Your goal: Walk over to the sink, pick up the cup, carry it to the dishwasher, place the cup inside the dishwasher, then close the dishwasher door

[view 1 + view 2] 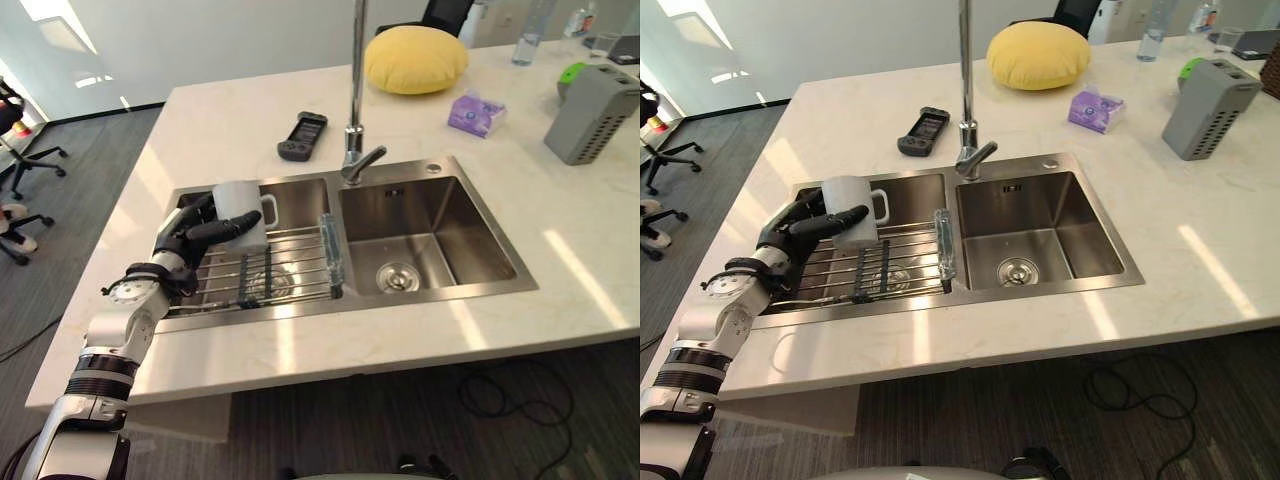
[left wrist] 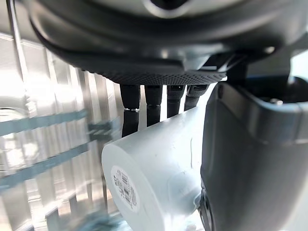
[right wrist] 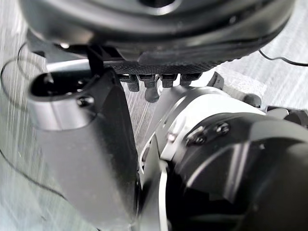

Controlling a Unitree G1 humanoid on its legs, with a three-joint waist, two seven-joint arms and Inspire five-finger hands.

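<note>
A white cup point(image 1: 240, 205) with its handle turned toward the faucet stands upright over the wire rack point(image 1: 285, 265) in the left basin of the steel sink point(image 1: 330, 306). My left hand point(image 1: 186, 240) is wrapped round it from the left, the thumb across its front and the fingers behind. The left wrist view shows the cup point(image 2: 159, 163) between thumb point(image 2: 250, 159) and fingers point(image 2: 131, 98), its stickered base toward the camera. Whether it rests on the rack or hangs just above, I cannot tell. My right hand point(image 3: 91, 144) hangs over grey floor, relaxed and holding nothing.
A tall faucet point(image 1: 352, 110) rises between the basins. On the pale counter lie a black controller point(image 1: 302, 135), a yellow cushion point(image 1: 415, 58), a purple tissue pack point(image 1: 476, 112) and a grey box point(image 1: 590, 115). An office chair point(image 1: 18, 150) stands at far left.
</note>
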